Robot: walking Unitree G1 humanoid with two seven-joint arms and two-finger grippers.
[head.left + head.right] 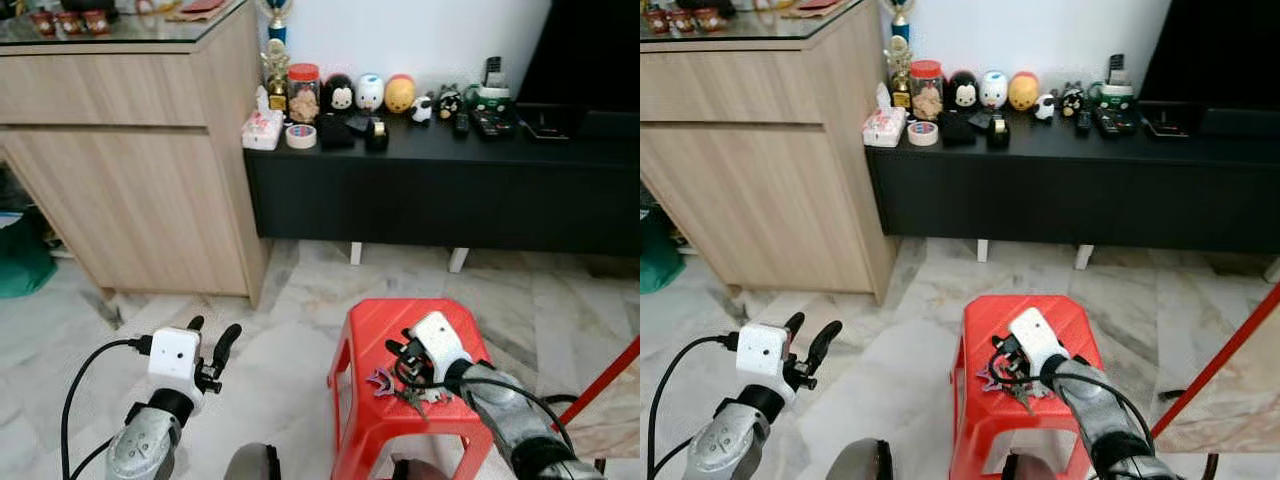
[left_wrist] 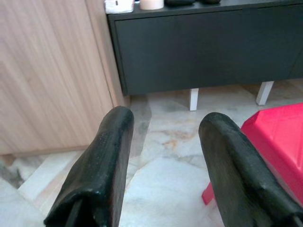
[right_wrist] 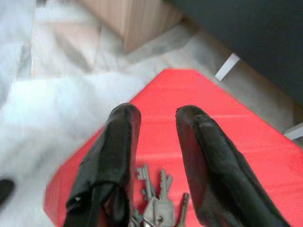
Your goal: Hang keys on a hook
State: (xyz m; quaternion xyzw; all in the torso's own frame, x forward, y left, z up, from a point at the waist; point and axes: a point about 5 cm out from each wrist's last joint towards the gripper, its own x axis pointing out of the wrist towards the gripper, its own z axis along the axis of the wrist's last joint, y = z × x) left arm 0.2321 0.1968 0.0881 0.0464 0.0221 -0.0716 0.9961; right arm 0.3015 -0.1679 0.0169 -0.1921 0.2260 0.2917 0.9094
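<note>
A bunch of keys [image 3: 156, 208] with a purple tag [image 1: 382, 383] lies on top of a red plastic stool [image 1: 375, 325]. My right gripper [image 3: 154, 113] is low over the stool and open, one black finger on each side of the keys. In the eye view the right gripper [image 1: 400, 362] sits at the stool's middle, just right of the purple tag. My left gripper [image 1: 214, 327] is held above the marble floor to the left of the stool, open with nothing between its fingers [image 2: 111, 156].
A light wooden cabinet [image 1: 130, 170] stands at the left. A low black console [image 1: 440, 190] runs along the back wall, carrying figurines, a jar and a tape roll [image 1: 301, 136]. A red bar [image 1: 600, 385] slants at the far right. Marble floor [image 1: 280, 320] lies between.
</note>
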